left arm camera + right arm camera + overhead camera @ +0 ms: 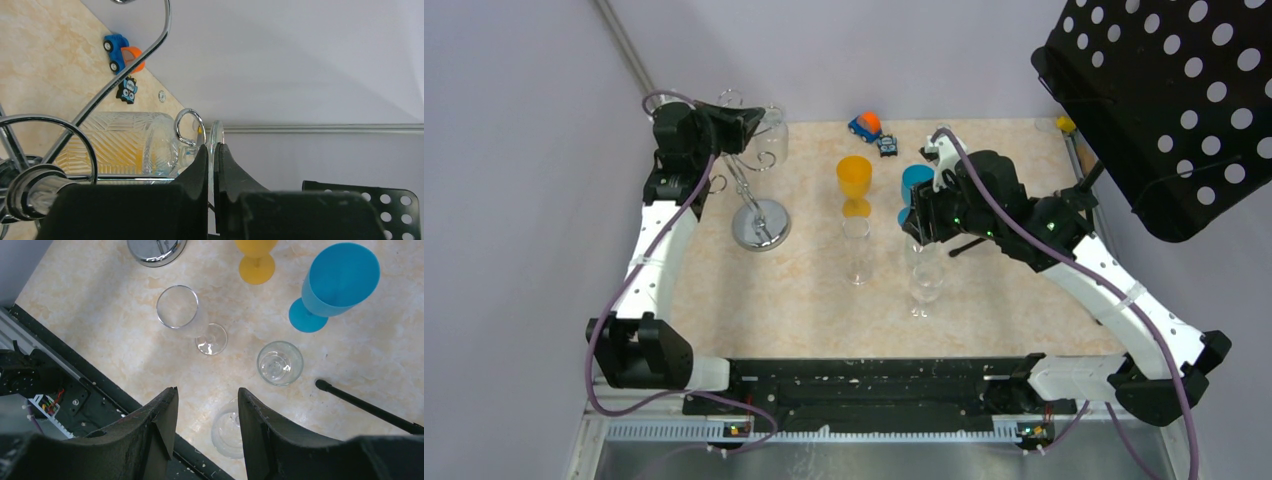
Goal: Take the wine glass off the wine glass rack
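Observation:
The chrome wine glass rack (760, 224) stands at the table's back left, its curled arms also in the left wrist view (164, 37). A clear patterned wine glass (774, 133) hangs at the rack's top; its bowl (125, 142) shows in the left wrist view. My left gripper (746, 122) is up at the hooks, its jaws (213, 149) shut on the glass's thin round foot (216, 132), next to a hook ring. My right gripper (921, 228) is open and empty (206, 405), hovering over clear glasses at mid-table.
An orange goblet (854, 181), a blue goblet (913, 186) and three clear glasses (856, 250) (926, 284) stand mid-table. A toy car (865, 125) and a small toy (887, 145) lie at the back. A black perforated panel (1174, 100) hangs over the right.

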